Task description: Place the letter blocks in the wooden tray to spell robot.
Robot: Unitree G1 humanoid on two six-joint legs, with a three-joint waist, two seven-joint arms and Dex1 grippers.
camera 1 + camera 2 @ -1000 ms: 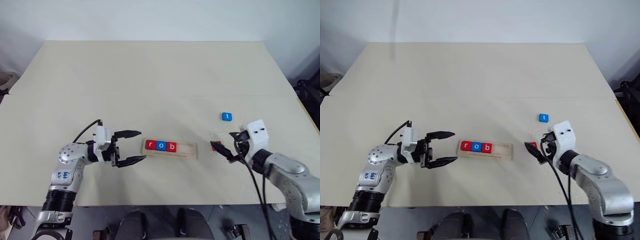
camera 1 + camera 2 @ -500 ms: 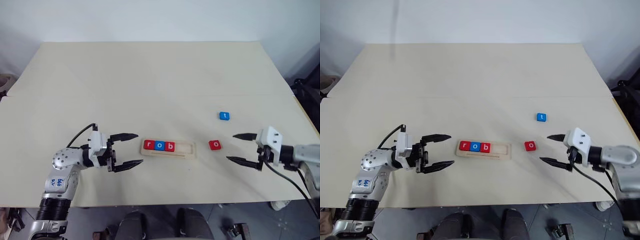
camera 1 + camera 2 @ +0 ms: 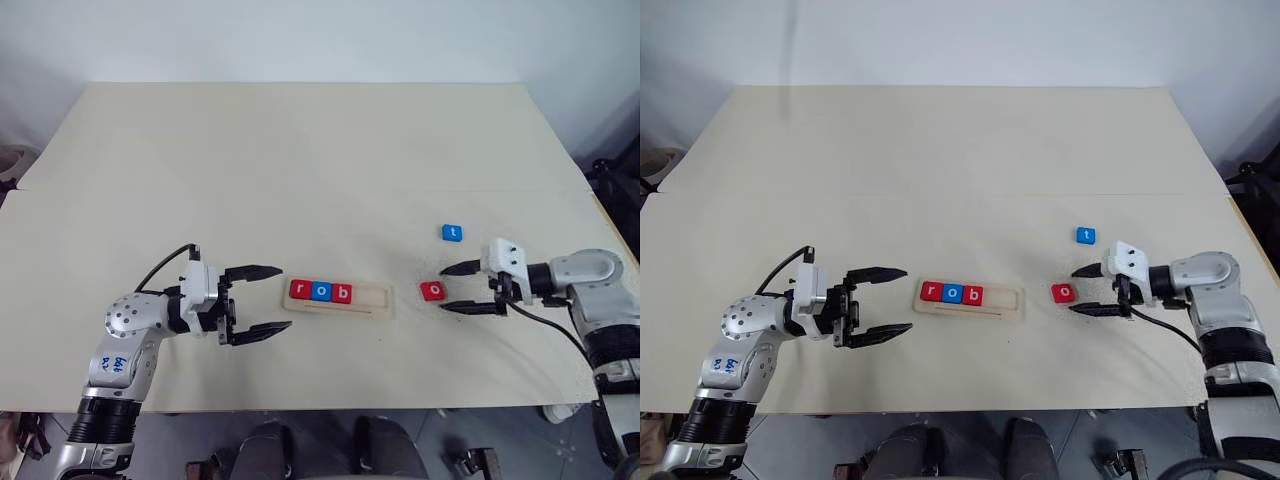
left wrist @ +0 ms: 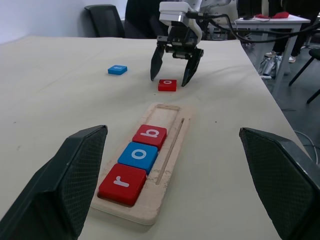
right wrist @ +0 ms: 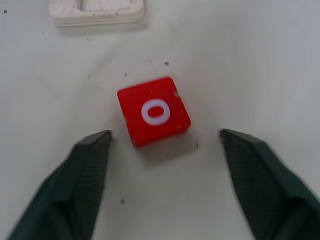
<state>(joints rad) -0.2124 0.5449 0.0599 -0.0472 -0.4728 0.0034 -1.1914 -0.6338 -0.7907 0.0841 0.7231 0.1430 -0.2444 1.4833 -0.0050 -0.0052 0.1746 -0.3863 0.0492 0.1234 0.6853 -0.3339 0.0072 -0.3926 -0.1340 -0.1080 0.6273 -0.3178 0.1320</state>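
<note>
My right pincer sits low over the pale beige tabletop, fingers spread apart, nothing held. The small flat red square block with a white "o" lies on the table just ahead of my fingertips, not yet between them and touching neither. From the wrist it sits slightly skewed to my fingers.

The small flat blue square block with a white "t" lies beyond this pincer, on its far side and near it, apart from the red "o" block.

The long narrow pale wooden tray lies past the red "o" block, between my two pincers. Three blocks sit in its groove at the end nearer my left pincer: a red "r" block, a blue "o" block and a red "b" block, side by side and touching. The part of the groove nearer my right pincer is bare wood.

My left pincer hangs level just off the tray's "r" end, pointing along it, fingers wide apart, empty, not touching the tray.
</note>
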